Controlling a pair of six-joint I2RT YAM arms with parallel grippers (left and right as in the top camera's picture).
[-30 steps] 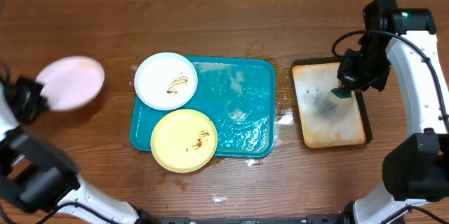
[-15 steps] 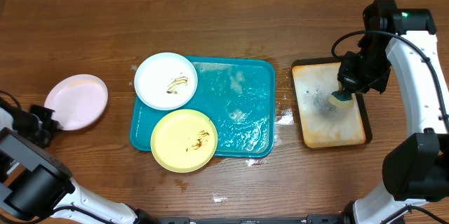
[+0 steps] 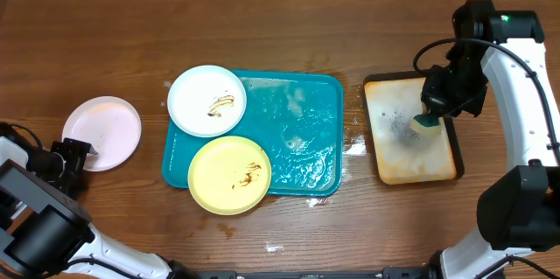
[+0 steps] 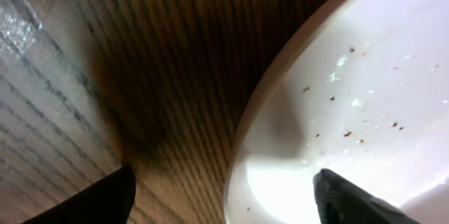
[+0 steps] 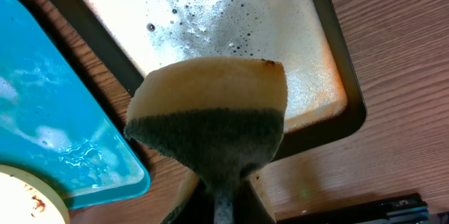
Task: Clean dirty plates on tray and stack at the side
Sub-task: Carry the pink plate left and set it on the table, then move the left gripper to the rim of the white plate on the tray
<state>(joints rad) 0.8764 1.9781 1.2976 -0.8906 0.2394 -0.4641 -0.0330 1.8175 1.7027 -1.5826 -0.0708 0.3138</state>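
Three plates show from above. The pale plate (image 3: 103, 120) lies flat on the bare table (image 3: 289, 34), well to the left of the blue tray (image 3: 302, 139). The white plate (image 3: 207, 100) covers the tray's far left corner, its edge hanging over the rim. The yellow plate (image 3: 230, 174) sits at the near left corner, its edge over the near rim. These two lie just beside each other, and both carry brown smears. The tray's right half is bare and wet. We see open wood along its far and near sides, and a narrow wet gap between it and the small black-rimmed tray (image 3: 455, 152) on the right.

Our left claw (image 3: 77, 154) sits at the near left edge of the pale plate with its fingers spread. Only the left wrist view shows how: one fingertip (image 4: 105, 197) is over wood and the other (image 4: 351, 199) over the plate's inside, with the rim running between them. That view also shows tiny brown specks on the plate.

Our right claw (image 3: 429, 115) is pinching a sponge (image 3: 425, 124) over the right part of the small tray; we cannot tell whether the sponge touches it. The right wrist view adds the sponge's yellow face and dark scouring side. It also shows foam and stains on the small tray's beige floor, and a corner of the blue tray with a sliver of the yellow plate.
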